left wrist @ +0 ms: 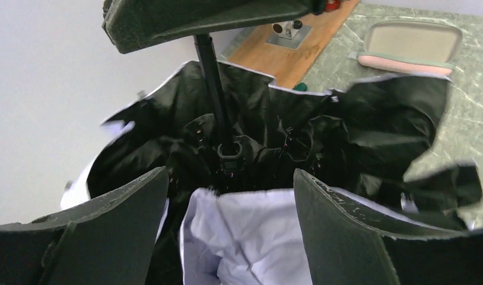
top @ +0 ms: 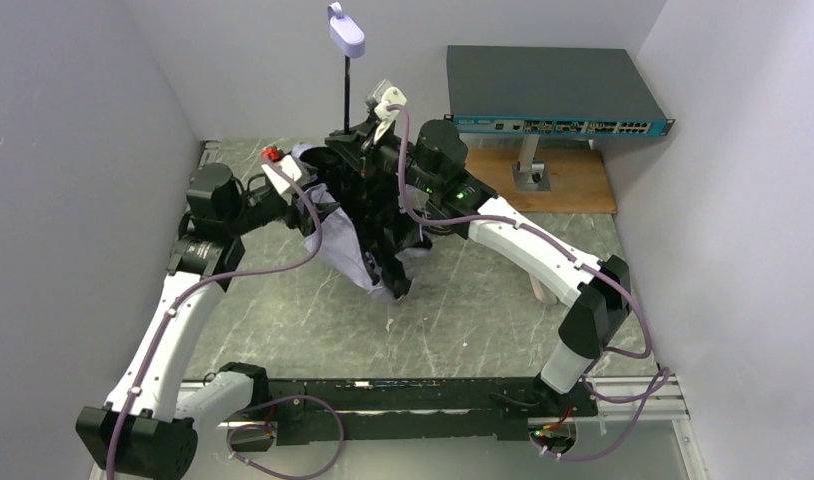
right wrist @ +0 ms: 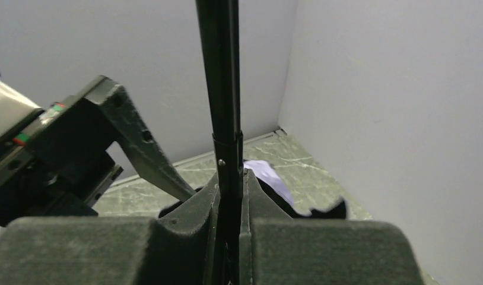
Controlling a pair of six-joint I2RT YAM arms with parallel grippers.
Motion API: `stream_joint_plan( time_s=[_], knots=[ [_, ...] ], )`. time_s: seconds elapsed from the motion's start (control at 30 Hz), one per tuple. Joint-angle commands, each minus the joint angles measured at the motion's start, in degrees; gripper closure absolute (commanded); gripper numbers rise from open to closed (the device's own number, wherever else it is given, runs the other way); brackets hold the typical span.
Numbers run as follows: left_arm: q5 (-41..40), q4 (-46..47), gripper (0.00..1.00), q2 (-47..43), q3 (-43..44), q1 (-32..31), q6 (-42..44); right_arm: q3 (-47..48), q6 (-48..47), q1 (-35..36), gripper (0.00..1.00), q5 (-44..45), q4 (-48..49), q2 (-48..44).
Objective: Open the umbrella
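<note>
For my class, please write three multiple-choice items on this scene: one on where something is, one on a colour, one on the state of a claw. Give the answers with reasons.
1. On the umbrella, where is the handle?
A. high up, atop the upright shaft
B. low, beneath the fabric
C. far right, against the wall

2. What colour is the lining?
A. red
B. black
C. yellow

3. How is the right claw?
A. wide open, holding nothing
B. shut on the shaft
C. closed on the handle

Answers:
1 A: in the top view the pale lilac handle sits above both arms.
2 B: the left wrist view shows the dark inner fabric.
3 B: the right wrist view shows both pads pressed against the thin black rod.
</note>
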Motion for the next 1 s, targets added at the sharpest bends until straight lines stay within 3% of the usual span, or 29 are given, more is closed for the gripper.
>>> stream_joint_plan(
  time_s=[0.0, 0.1, 0.17, 0.2, 0.3, 0.5, 0.63, 0.8, 0.93, 0.97],
  knots=[
    [-3.3, 1.2, 0.20, 3.1, 2.5, -1.0, -6.0, 0.5, 1.1, 0.5, 1.00, -0.5, 5.2, -3.1],
    [-3.6, -1.9, 0.38, 4.5, 2.3, -0.9, -5.8, 1.0, 0.9, 0.8, 1.00, 0.0, 5.1, -2.9],
    [-7.4, -6.7, 0.62, 4.8, 3.0, -0.5, -4.3, 1.2, -0.6, 0.8, 1.00, 1.2, 4.3, -3.1],
    [-8.2, -9.0, 0.68, 4.4, 3.0, 0.3, -3.4, 1.2, -2.0, 0.5, 1.00, 1.9, 4.0, -3.3],
    [-6.2, -11.4, 0.74, 1.8, 1.0, 5.5, -1.7, 1.3, -2.5, -1.3, 1.00, 2.2, 2.7, -3.5],
    [-8.1, -23.1, 0.98, -1.6, -2.1, 14.7, 12.9, 1.7, -3.4, -3.7, 1.00, 1.8, 1.3, -3.5],
    [-6.6, -30.7, 1.00, -2.7, -5.5, 20.1, 26.0, 2.5, -3.2, -4.5, 1.00, 0.6, 1.1, -2.6],
    [-4.4, -39.1, 1.00, -5.0, -8.6, 22.5, 39.2, 3.3, -3.5, -4.8, 1.00, 0.2, 1.1, -1.4],
    [0.0, -45.0, 1.00, -4.9, -7.5, 22.6, 44.1, 4.0, -3.7, -5.0, 1.00, -0.6, 1.2, 0.0],
    [3.3, -45.7, 0.94, -4.9, -5.7, 22.7, 42.9, 3.9, -3.7, -5.0, 1.00, -1.6, 1.1, 0.2]
  ],
)
